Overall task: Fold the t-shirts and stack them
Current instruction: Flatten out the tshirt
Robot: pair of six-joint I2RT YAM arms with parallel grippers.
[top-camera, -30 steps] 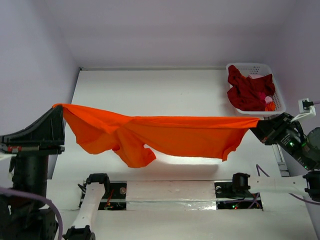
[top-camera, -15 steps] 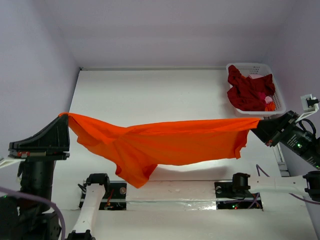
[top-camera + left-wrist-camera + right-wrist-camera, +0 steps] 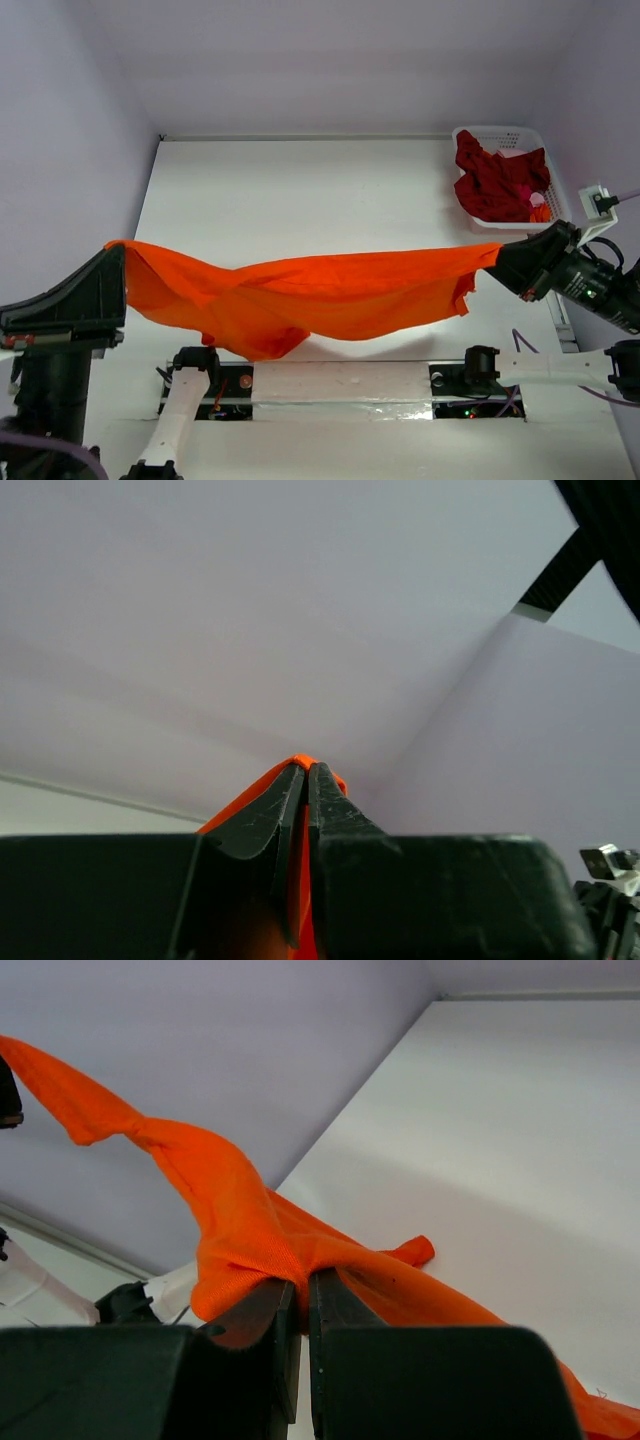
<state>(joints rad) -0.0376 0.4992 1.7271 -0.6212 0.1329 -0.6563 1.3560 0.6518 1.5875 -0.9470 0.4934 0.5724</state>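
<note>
A bright orange soft cloth t-shirt [image 3: 330, 295] hangs stretched in the air between two black robot grippers, over the near half of a white table [image 3: 300, 190]. The left gripper [image 3: 116, 250], at the left side of the scene, is clamped on one end of the cloth. Its wrist view shows the jaws pressed together with orange fabric pinched at the tips. The right gripper [image 3: 503, 262], at the right side, is likewise clenched on the other end, with a bunch of orange cloth caught between its jaws.

The shirt sags in the middle, and a loose fold droops lowest left of centre, near the arm bases. At the far right corner, a dark crimson t-shirt [image 3: 497, 185] lies crumpled in a white plastic lattice basket [image 3: 500, 131].

The step in hand looks like spreading the orange shirt before laying it down; no fold has been made yet. The next move likely calls for both arms to lower together while keeping the cloth taut, so it lands flat. The drooping fold could bunch underneath.
</note>
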